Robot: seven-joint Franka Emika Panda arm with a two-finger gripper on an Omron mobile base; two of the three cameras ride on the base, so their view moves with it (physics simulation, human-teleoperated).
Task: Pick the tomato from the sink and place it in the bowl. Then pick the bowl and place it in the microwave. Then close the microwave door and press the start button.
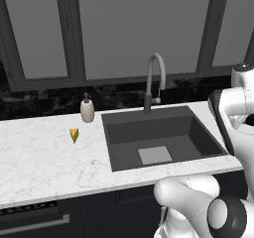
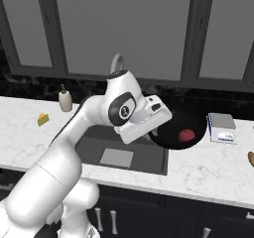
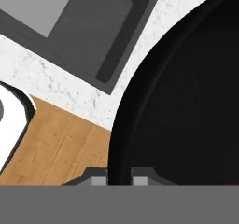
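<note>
Tool (image 3: 119,177) clenched on bowl (image 2: 196,125) rim, tomato (image 2: 186,135) inside; carriage to microwave judged next.

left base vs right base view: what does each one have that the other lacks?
Left base view alone: the dark drawer front with a pale bar handle under the counter, left of the sink.

Right base view alone: the bowl with the tomato in it, the gripper shut on the bowl's rim at its left edge, a flat grey device on the counter right of the bowl, and an orange-brown item at the right edge.

Both: sink, faucet, soap dispenser, yellow-orange wedge, marble counter, windows.
</note>
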